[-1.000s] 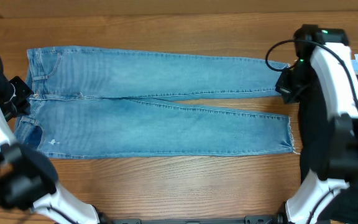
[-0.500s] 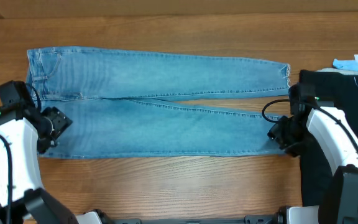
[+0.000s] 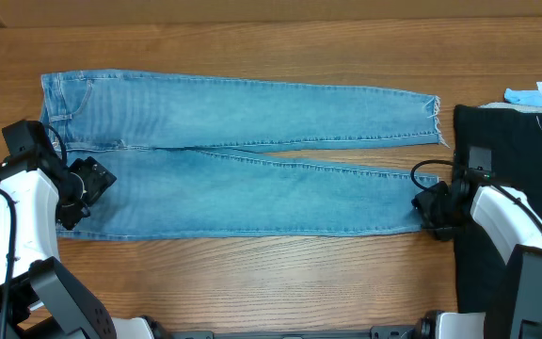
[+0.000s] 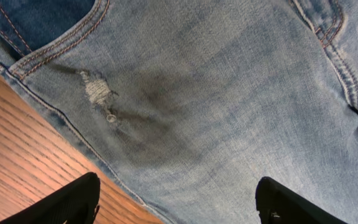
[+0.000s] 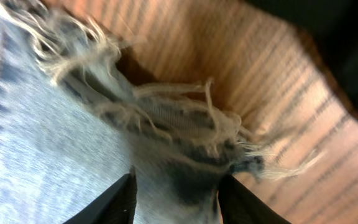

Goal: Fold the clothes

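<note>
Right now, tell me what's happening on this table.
Two robot arms are setting up to fold a pair of light blue jeans that lie flat on the wooden table, waistband to the left and legs running right. The left gripper hangs open over the near hip, by the pocket. The right gripper has its fingers either side of the near leg's frayed hem; whether it is pinching is unclear. No fold is made yet. A black garment lies at the right.

Right tool (image 5: 176,199) fingers apart, straddling frayed jeans hem (image 5: 166,124); wood table (image 5: 241,68) beyond.
</note>
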{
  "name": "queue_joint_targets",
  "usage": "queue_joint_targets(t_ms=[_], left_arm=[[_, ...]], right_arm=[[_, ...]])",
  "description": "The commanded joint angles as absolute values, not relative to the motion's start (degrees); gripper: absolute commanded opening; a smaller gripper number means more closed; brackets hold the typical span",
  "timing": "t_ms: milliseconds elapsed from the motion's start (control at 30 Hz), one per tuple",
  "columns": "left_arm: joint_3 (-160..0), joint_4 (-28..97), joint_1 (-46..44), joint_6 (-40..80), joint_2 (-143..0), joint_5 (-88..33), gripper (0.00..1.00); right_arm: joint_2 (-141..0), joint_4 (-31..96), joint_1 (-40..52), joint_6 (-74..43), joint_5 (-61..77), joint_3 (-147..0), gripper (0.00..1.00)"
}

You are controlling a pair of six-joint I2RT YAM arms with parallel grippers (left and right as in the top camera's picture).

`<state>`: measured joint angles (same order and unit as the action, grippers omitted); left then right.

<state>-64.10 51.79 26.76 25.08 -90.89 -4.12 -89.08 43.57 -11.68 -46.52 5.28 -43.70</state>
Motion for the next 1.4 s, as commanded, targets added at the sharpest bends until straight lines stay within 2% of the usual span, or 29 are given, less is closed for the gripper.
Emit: queue_joint_targets(t_ms=[0, 167, 300, 367, 400, 433, 467, 600, 667, 767, 867, 1000, 1100, 1233, 1367], left_arm=[[-64.0, 52.2, 27.0, 24.4, -90.6, -4.5, 0.85], [-64.0, 52.2, 27.0, 24.4, -90.6, -4.5, 0.85], [-64.0, 52.2, 27.0, 24.4, -90.6, -4.5, 0.85], [-64.0, 52.2, 27.0, 24.4, -90.6, -4.5, 0.85], [-64.0, 52.2, 27.0, 24.4, -90.6, -4.5, 0.85], [-64.0, 52.2, 27.0, 24.4, -90.6, -4.4, 0.84], [-64.0, 52.3, 27.0, 24.4, -90.6, -4.0, 0.84], [-66.0, 55.4, 27.6, 26.6, -90.3, 0.6, 0.77], [-66.2, 55.7, 29.8, 28.2, -90.1, 2.5, 0.79], [-66.0, 55.2, 40.8, 29.6, -90.4, 1.1, 0.83], [-65.6, 48.8, 47.8, 26.7, -91.8, -4.0, 0.76], [-65.6, 41.5, 48.0, 22.8, -95.1, -3.6, 0.76], [-65.6, 40.9, 48.0, 22.7, -101.4, -3.7, 0.68], [-65.6, 38.7, 48.0, 22.0, -107.6, -2.3, 0.66], [-65.6, 38.0, 48.0, 22.0, -108.3, -0.9, 0.58]], right_arm=[[-88.7, 47.1, -11.8, -46.7, 1.6, -42.7, 0.54], [-88.7, 49.1, -11.8, -46.7, 2.1, -42.7, 0.56], [-88.7, 39.0, -11.8, -48.5, 4.7, -37.9, 0.53], [-88.7, 34.6, -11.8, -48.5, 6.3, -35.3, 0.41], [-88.7, 34.5, -11.8, -48.2, 6.0, -35.2, 0.22], [-88.7, 34.7, -11.8, -48.0, 5.2, -35.4, 0.10], [-88.7, 34.7, -11.8, -48.0, 5.0, -35.4, 0.08], [-88.7, 34.7, -11.8, -47.5, 4.6, -35.4, 0.08], [-88.7, 34.7, -11.8, -47.5, 4.6, -35.4, 0.09], [-88.7, 34.5, -11.8, -46.0, 4.6, -35.4, 0.09], [-88.7, 33.3, -11.8, -45.9, 4.6, -35.4, 0.09], [-88.7, 33.1, -11.8, -45.1, 4.6, -35.4, 0.09], [-88.7, 32.3, -11.8, -45.1, 4.6, -35.4, 0.09], [-88.7, 32.2, -11.8, -45.1, 4.6, -35.4, 0.09], [-88.7, 32.2, -11.8, -44.9, 3.5, -35.4, 0.08]])
